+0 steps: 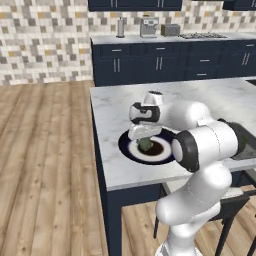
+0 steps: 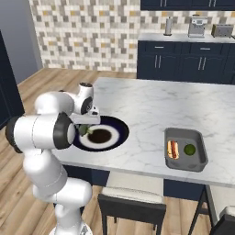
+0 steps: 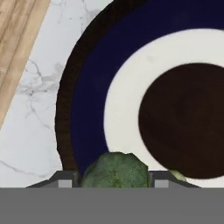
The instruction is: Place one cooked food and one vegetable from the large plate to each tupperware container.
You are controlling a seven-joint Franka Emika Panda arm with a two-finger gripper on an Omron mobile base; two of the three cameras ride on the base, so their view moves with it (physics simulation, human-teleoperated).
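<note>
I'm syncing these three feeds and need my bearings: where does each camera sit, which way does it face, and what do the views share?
Left base view: behind the arm, left side, looking forward and down at the marble island; the white arm rises lower right.
Right base view: behind, right side; the arm rises lower left, and the dark grey tray shows.
Hand view: on the hand, looking down along the gripper at the broccoli.
All three share the large plate.
</note>
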